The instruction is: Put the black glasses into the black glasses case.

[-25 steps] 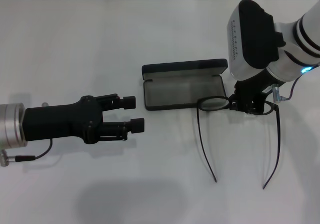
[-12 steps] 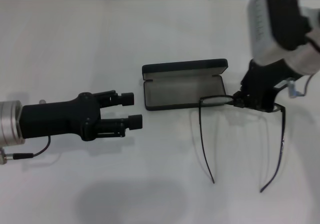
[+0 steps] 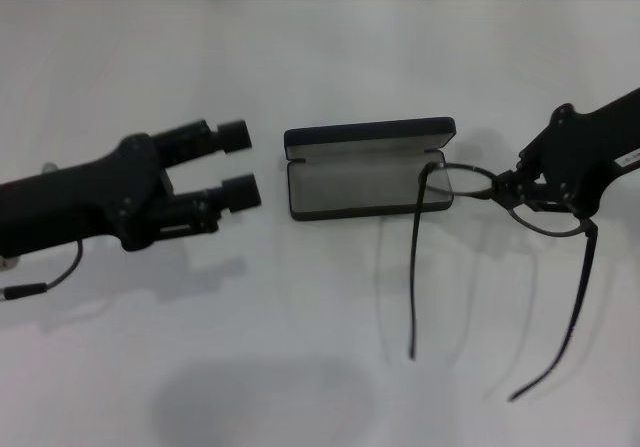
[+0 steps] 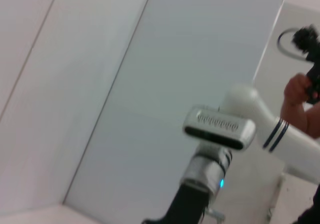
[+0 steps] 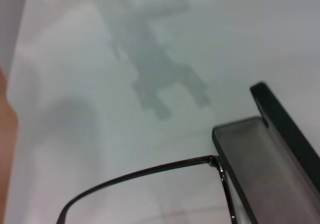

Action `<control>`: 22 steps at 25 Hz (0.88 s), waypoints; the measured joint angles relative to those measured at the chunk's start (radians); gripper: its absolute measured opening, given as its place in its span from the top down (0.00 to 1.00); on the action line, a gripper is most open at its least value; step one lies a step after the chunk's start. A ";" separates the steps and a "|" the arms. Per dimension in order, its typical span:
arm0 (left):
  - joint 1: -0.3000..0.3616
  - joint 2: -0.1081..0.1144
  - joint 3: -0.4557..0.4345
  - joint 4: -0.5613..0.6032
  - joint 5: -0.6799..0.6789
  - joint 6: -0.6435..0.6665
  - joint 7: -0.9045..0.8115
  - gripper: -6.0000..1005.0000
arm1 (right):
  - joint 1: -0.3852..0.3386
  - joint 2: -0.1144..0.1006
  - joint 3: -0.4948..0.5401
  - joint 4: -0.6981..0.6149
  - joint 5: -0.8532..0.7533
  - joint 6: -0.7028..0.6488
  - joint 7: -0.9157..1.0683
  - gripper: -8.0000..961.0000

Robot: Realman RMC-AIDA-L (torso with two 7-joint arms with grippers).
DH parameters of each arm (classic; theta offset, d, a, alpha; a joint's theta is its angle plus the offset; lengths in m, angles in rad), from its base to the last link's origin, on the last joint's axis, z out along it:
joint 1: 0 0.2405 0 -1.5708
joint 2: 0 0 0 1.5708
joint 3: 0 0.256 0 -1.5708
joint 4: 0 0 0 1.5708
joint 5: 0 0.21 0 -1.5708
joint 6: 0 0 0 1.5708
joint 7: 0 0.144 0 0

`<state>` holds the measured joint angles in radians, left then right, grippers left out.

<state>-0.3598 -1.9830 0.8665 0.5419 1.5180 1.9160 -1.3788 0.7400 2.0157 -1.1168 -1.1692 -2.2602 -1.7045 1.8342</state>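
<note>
**Glasses held at the right end of the open case**

Left hand (image 3: 238, 163): over the left part of the white tabletop (image 3: 300, 367), clear of the surface to judge by its shadow beneath. Two black fingers (image 3: 243, 191) point toward the case with an open gap between them and nothing in the gap. It is well apart from the case's left end. The left wrist view looks away from the work, at a pale wall panel and the other arm's white links.

Black glasses case (image 3: 366, 167): lies open on the tabletop at centre, long side running left to right. Lid is up along the far edge; the grey lined tray faces up, with nothing lying flat in it.

Black glasses (image 3: 470, 182): held off the tabletop, their shadow falling on the surface below. The near lens overlaps the case's right end in the head view; the other lens sits just outside, beside the right hand. Both temple arms are unfolded and trail toward the near edge of the tabletop. The right wrist view shows a frame rim (image 5: 150, 174) right beside the case corner (image 5: 260, 174).

Right hand (image 3: 515, 189): at the right edge, closed on the front of the frame near the bridge, between the two lenses.
</note>
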 joint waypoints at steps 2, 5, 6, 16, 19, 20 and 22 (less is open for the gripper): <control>0.003 -0.002 0.000 -0.003 -0.036 0.017 0.014 0.20 | -0.009 0.000 0.027 0.011 0.020 -0.007 -0.004 0.91; 0.006 -0.013 0.000 -0.009 -0.097 0.043 0.042 0.20 | -0.021 -0.003 0.126 0.086 0.108 -0.035 -0.009 0.91; 0.006 -0.018 0.000 -0.011 -0.119 0.044 0.058 0.20 | -0.021 -0.004 0.160 0.124 0.135 -0.046 -0.010 0.91; -0.050 -0.046 -0.076 -0.117 -0.155 -0.009 0.289 0.42 | -0.014 -0.066 0.232 0.452 0.378 -0.092 -0.025 0.91; -0.078 -0.047 -0.074 -0.120 -0.151 -0.014 0.312 0.48 | -0.001 -0.076 0.233 0.510 0.407 -0.109 -0.017 0.91; -0.089 -0.048 -0.072 -0.120 -0.148 -0.015 0.317 0.50 | 0.005 -0.078 0.233 0.525 0.412 -0.118 -0.016 0.91; -0.111 -0.051 -0.069 -0.121 -0.135 -0.015 0.326 0.55 | 0.017 -0.079 0.233 0.548 0.416 -0.132 -0.014 0.91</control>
<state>-0.4712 -2.0338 0.7970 0.4211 1.3831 1.9005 -1.0529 0.7573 1.9371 -0.8837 -0.6211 -1.8441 -1.8365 1.8198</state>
